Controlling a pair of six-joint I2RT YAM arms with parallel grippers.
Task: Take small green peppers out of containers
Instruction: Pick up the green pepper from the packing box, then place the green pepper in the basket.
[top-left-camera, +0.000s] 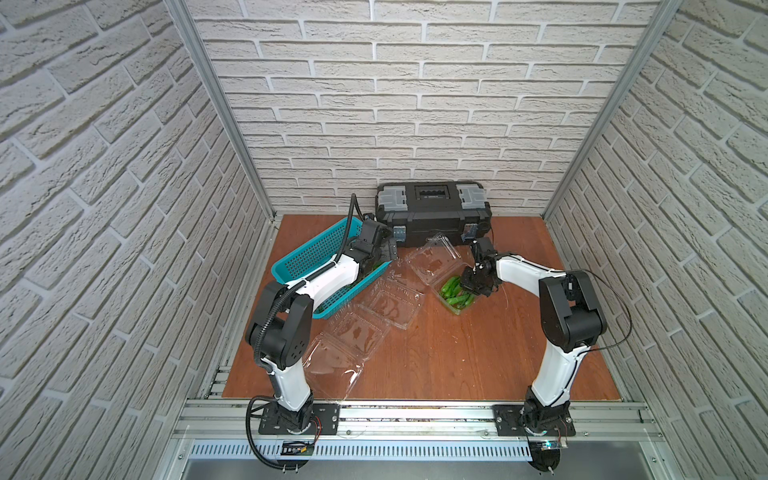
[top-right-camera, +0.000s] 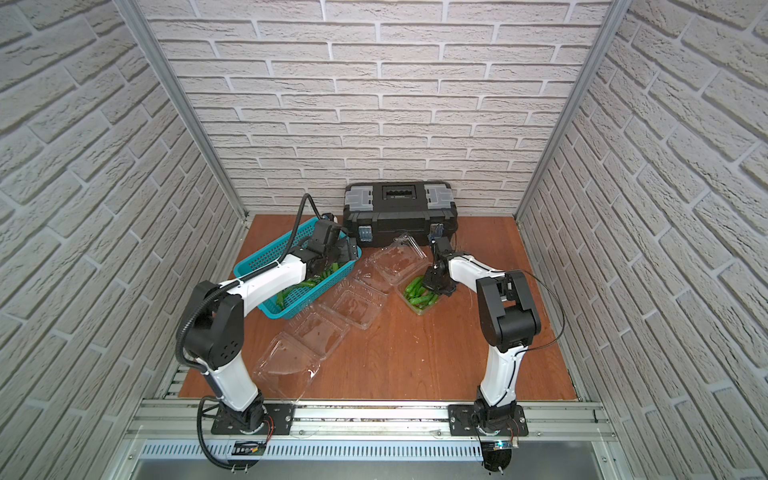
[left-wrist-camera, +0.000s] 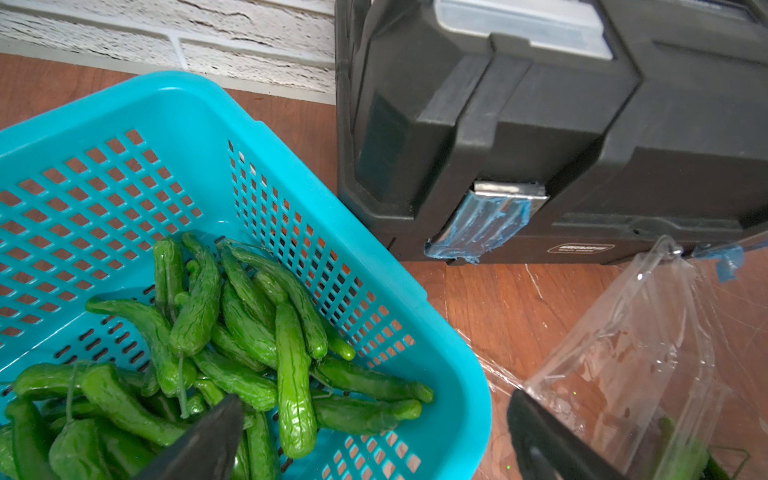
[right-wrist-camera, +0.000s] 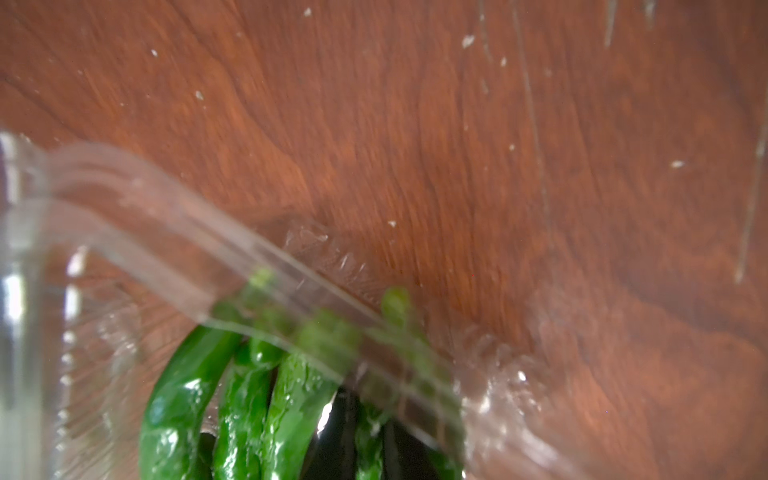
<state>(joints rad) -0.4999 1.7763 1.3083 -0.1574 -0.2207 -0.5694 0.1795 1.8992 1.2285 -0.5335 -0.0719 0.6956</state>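
— Where are your tools right now?
— My left tool (left-wrist-camera: 376, 401) hangs over the corner of the blue basket (left-wrist-camera: 124, 104) that sits just in front of the toolbox's (top-left-camera: 432, 208) left end. Its two fingers (left-wrist-camera: 208, 440) stand wide apart, above the peppers and not touching them.

— And the other one?
— My right tool (top-left-camera: 470, 286) is down in a clear box (top-left-camera: 455, 309) in front of the toolbox's right end, in among the peppers (top-left-camera: 456, 294) there. Its wrist view is blurred and crowded with green, but the fingers are nearly together, most likely clamped on a pepper.

— So where do the peppers lie?
— In two lots. A handful fills that clear box, whose lid (top-left-camera: 432, 257) is folded back toward the toolbox. A bigger heap of peppers (left-wrist-camera: 249, 332) lies on the floor of the basket.

— What else is on the tabletop (top-left-camera: 457, 353)?
— Two more clear boxes (top-left-camera: 388, 305) (top-left-camera: 336, 361) lie open in a row that leads away from the toolbox's front, beside the basket's long side.
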